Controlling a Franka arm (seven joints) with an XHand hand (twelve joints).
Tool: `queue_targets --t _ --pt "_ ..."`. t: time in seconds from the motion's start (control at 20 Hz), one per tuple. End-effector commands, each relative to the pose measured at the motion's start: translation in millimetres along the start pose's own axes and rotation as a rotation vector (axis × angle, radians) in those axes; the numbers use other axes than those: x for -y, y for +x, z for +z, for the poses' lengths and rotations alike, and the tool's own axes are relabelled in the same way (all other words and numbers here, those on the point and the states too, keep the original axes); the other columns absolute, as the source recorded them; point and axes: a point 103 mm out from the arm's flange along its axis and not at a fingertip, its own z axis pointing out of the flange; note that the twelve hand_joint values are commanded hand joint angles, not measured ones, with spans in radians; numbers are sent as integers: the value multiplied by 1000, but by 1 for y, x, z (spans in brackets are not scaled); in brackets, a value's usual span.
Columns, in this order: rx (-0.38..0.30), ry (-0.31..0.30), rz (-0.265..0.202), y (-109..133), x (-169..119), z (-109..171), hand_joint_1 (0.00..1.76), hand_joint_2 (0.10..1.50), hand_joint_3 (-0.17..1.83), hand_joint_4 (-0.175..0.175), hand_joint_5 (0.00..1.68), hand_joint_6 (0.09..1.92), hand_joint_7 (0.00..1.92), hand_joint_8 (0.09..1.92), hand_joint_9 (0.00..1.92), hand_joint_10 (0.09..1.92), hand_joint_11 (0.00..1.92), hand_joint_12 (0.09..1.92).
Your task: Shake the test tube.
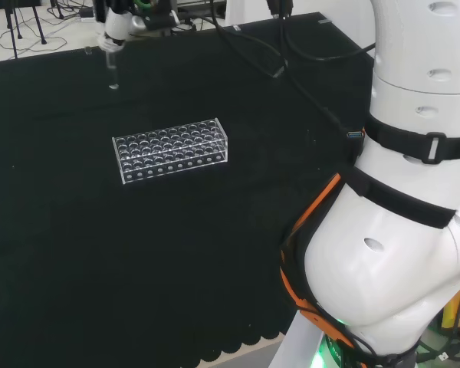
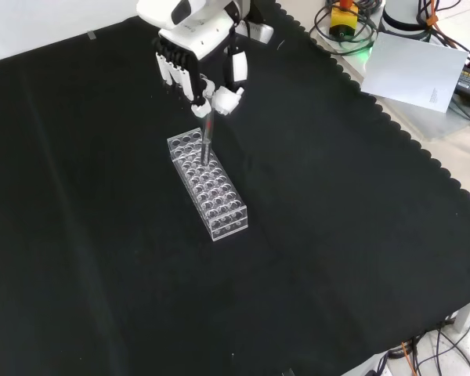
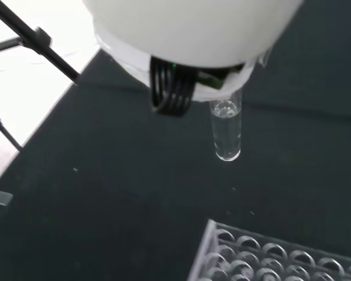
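Fingers (image 2: 219, 100) were pinched on the upper end of the test tube (image 2: 206, 139), hand (image 2: 194, 55) holding it clear of the rack (image 2: 209, 187); tube hung roughly upright, slight tilt in the front view, its lower end overlapping the rack's far end there. Wrist view: tube (image 3: 227, 130) clear glass, round bottom, some clear liquid in it, hanging over bare cloth with the rack corner (image 3: 269, 257) nearby and not touching. Head view put the hand (image 1: 113, 32) at the far left of the bench, tube (image 1: 113, 75) below it, well apart from the rack (image 1: 172, 149)

Rack was clear plastic, rows of round holes; no other tubes sat in it

Surface: black cloth (image 2: 102, 258) over the whole bench, scalloped edge on the right side in the front view, a few small light specks on it

Room: white sheet of paper (image 2: 419, 70) past the cloth edge, cables (image 2: 454, 345) at the lower right corner, black cables (image 1: 307, 46) trailing across the far cloth in the head view, tripod legs (image 1: 27, 23) on a pale floor beyond
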Motion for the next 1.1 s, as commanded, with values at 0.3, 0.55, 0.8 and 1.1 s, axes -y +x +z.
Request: queue_targets --t 0.3,0.55,0.8,1.1 --pt "76 53 180 -91 41 10 1247 520 761 -175 1556 159 1780 424 1638 736 1399 1015" --pt "94 60 209 -108 47 9 1247 520 761 -175 1558 155 1780 423 1638 736 1399 1016" --pt "85 65 195 -101 43 12 1247 520 761 -175 1559 152 1781 422 1638 737 1398 1016" --pt "45 69 141 -73 26 21 1247 520 760 -175 1560 150 1781 422 1638 737 1397 1016"
